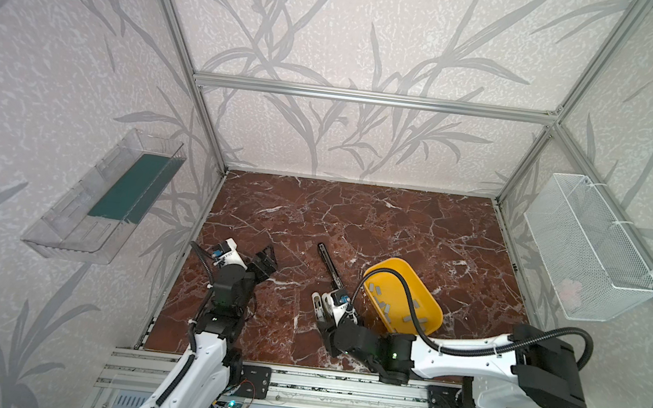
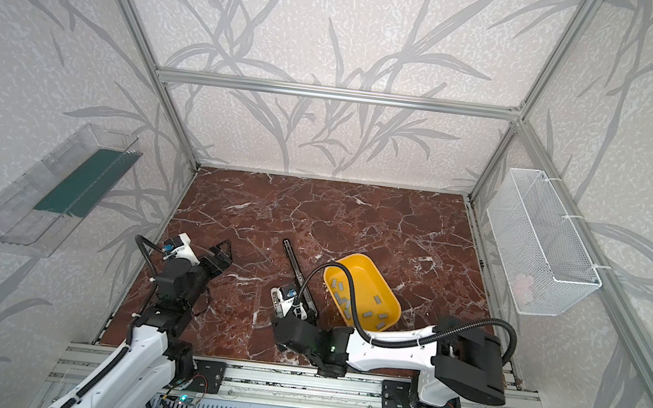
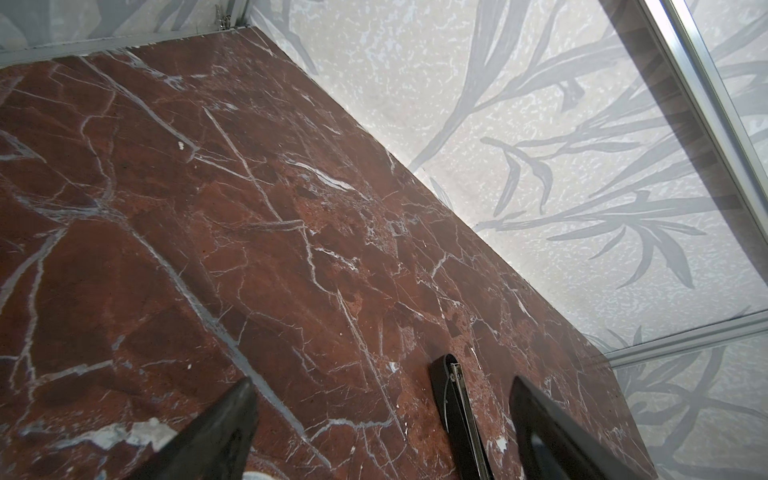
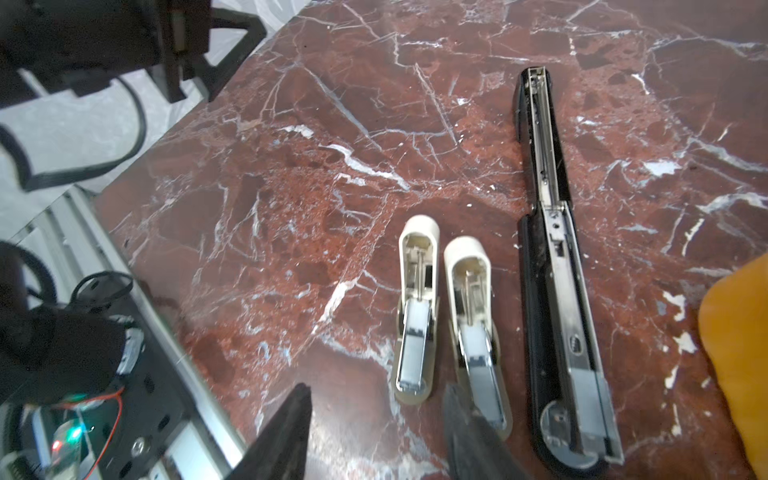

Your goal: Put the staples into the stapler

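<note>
- The stapler point(image 4: 557, 291) lies folded open flat on the desk point(image 1: 357, 217), channel up. It sits just beside the right hand point(image 4: 376, 395) and near the left hand point(image 3: 382, 386).
- The right hand hovers half-spread, pinching nothing, over two cream staplers point(image 4: 415, 307). The left hand is spread wide and empty.
- I'd say the next move is to lift one strip by its long sides. It should then be lowered square with the channel while the left hand steadies the body.
- The yellow tub point(image 1: 392, 271), beyond the stapler from the right hand, holds scattered grey staple strips point(image 1: 382, 305).
- The wire basket point(image 1: 595, 252), well off to the right hand's outer side, holds something pale that I can't make out.
- The clear tray point(image 1: 63, 225) past the left hand holds a dark green sheet point(image 1: 125, 190).
</note>
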